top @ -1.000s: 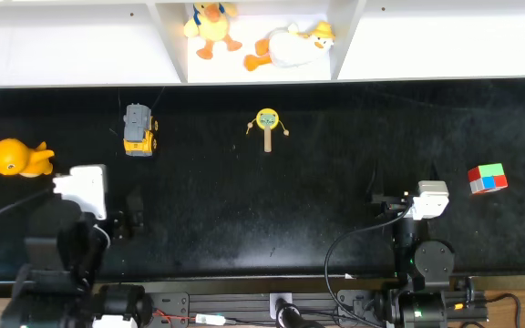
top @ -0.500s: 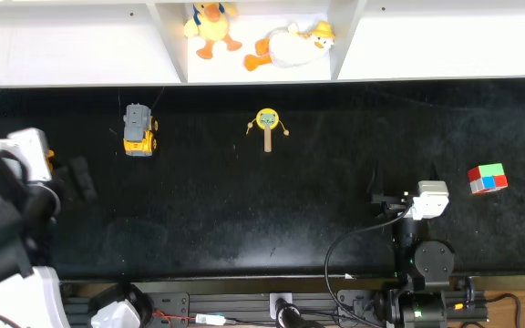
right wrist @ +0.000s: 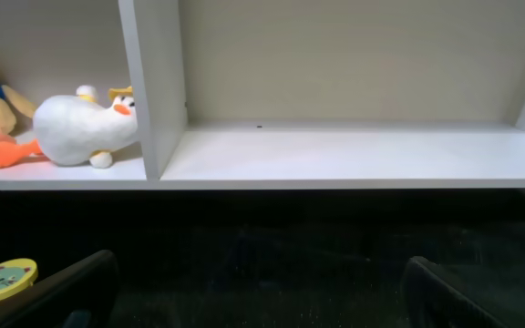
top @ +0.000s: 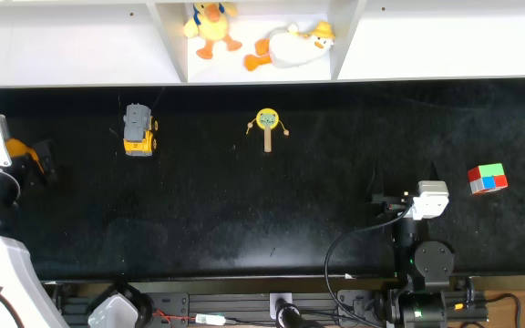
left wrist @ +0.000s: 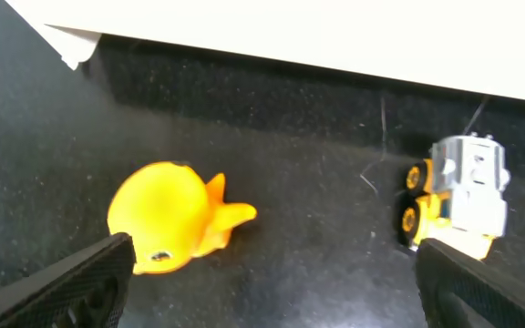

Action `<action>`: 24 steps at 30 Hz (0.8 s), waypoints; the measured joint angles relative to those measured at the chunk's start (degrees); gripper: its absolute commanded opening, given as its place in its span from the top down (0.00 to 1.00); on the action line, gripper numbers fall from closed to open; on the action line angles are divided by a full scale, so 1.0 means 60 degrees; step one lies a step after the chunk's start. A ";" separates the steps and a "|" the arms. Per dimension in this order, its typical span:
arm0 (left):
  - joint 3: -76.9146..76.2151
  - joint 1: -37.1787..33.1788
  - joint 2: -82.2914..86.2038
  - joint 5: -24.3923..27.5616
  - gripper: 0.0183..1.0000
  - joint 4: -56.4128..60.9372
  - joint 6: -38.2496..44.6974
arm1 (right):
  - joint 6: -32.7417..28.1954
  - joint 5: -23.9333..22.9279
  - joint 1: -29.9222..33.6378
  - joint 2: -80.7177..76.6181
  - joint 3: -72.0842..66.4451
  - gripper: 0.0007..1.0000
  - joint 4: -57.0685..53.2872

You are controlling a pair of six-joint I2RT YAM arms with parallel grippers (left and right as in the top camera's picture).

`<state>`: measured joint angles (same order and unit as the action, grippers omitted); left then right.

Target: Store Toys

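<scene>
Above the orange duck (left wrist: 167, 219), left gripper (left wrist: 276, 273) spread wide; toy truck (left wrist: 458, 196) nearby

truck (top: 138, 128) left of rattle (top: 267, 121), cube (top: 487, 178) far right; plush duck (top: 212, 23) and goose (top: 290, 44) in shelf (top: 171, 41) behind

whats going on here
The left gripper hangs open by a round orange plastic toy at the black table's left end. The right gripper sits open near its base. A yellow-grey toy truck, a hand drum rattle and a multicoloured cube lie on the table; a yellow plush duck and a white plush duck sit in the white shelf.
</scene>
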<state>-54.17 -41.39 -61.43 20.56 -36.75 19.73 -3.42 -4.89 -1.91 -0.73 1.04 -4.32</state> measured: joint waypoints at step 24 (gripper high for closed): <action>-0.0055 -0.1297 -0.3424 0.0627 0.00 0.2463 0.0867 | -0.0004 0.0000 0.0000 0.0000 0.0000 0.01 0.0004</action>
<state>-54.50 -49.17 -81.97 24.32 -21.98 24.93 -3.44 -4.89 -1.91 -0.73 1.04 -4.29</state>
